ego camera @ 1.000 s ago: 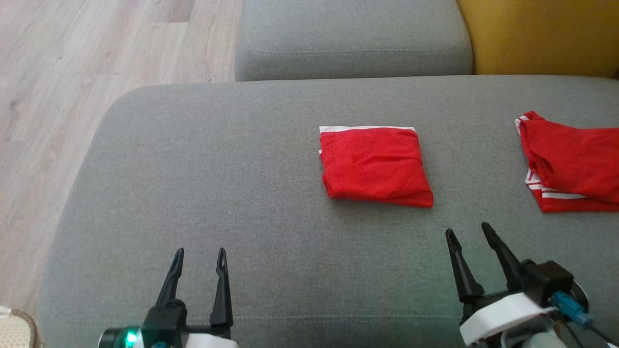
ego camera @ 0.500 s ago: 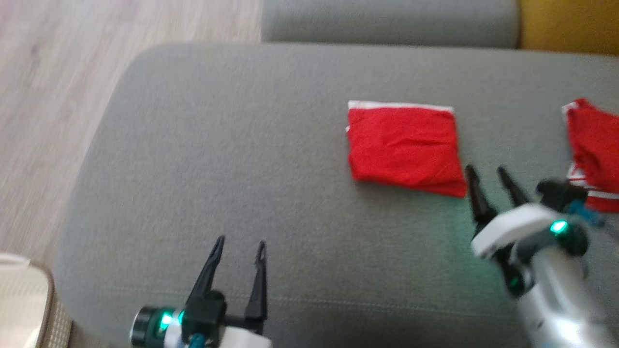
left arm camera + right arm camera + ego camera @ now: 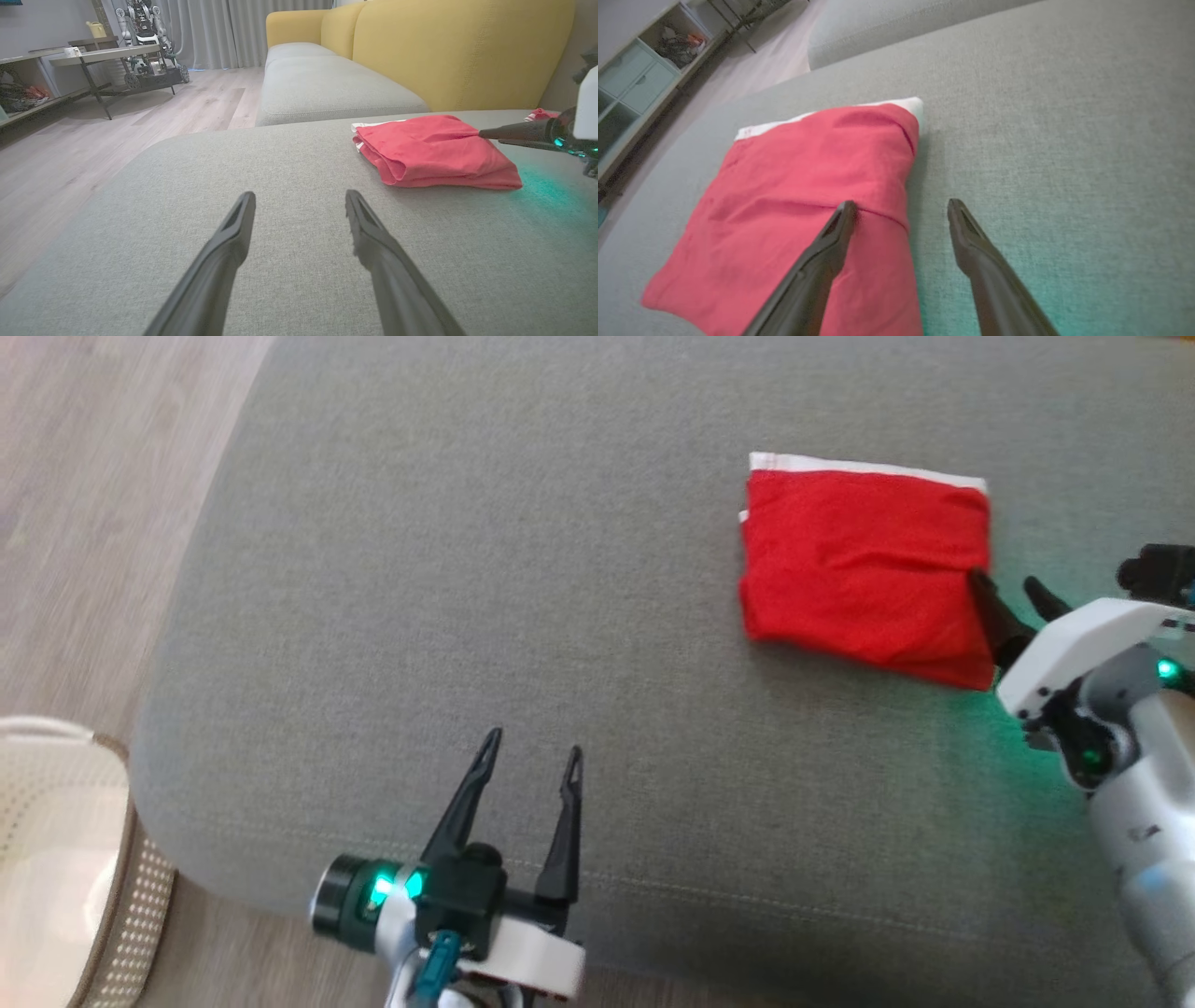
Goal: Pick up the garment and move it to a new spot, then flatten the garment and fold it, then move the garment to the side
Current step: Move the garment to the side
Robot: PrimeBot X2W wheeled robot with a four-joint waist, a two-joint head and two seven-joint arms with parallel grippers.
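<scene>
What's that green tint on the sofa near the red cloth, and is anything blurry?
Head view: the green light on the right gripper's wrist throws green onto the cushion; edges smeared. Left wrist view: sharp, glow beside the red garment. Right wrist view: soft, teal tint at bottom right.

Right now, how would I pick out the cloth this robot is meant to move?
Find the wide grey sofa cushion; on its right half lies a folded red garment. It is a neat flat rectangle with a white band along its far edge.
</scene>
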